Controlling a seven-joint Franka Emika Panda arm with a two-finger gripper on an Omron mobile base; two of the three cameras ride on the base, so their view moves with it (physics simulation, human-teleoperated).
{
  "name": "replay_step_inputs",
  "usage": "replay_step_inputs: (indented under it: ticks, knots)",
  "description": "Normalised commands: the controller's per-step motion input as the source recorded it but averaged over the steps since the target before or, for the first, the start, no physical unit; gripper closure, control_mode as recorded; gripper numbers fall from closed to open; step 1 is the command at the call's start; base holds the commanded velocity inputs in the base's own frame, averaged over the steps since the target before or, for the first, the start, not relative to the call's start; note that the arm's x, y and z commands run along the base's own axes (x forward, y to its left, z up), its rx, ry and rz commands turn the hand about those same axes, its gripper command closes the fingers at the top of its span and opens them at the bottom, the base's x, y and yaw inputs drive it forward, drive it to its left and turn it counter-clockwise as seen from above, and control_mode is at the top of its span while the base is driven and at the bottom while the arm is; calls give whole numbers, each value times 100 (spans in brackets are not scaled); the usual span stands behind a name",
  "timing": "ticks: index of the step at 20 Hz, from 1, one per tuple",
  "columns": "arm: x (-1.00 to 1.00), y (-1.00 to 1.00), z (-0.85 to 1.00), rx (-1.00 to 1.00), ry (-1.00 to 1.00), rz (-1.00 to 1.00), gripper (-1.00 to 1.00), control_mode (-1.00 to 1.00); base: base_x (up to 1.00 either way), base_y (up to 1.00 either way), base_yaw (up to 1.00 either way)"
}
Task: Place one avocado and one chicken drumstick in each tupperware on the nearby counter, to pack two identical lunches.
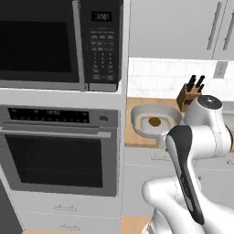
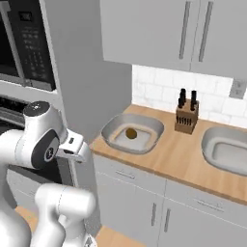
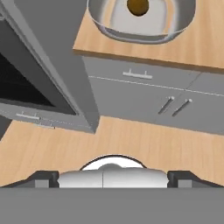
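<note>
Your tool (image 3: 112, 178) hangs wide open and empty above the floor; one avocado (image 3: 138, 5) already sits in the tupperware (image 3: 177, 27) at twelve o'clock on the tabletop (image 3: 205, 48).

You have open air above the counter (image 2: 178, 157). The knife block (image 2: 186, 117) stands between the two tupperware containers (image 2: 132, 132) (image 2: 226, 149), blocking a low sideways pass. The upper cabinets (image 2: 169, 34) cap your height, and the oven housing (image 2: 91, 87) walls the left side.
</note>
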Motion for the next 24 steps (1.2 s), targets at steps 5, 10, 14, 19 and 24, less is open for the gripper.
replay_step_inputs:
  ticks: [5, 10, 14, 19, 24]
  knots:
    - [0, 0, 0, 0, 0, 0, -100, 100, -9, 92, 82]
    - [0, 0, 0, 0, 0, 0, -100, 100, -2, 80, 85]
    - [0, 0, 0, 0, 0, 0, -100, 100, -9, 88, 81]
    - [0, 0, 0, 0, 0, 0, -100, 100, -26, 100, 70]
    - [0, 0, 0, 0, 0, 0, -100, 100, 33, 96, 54]
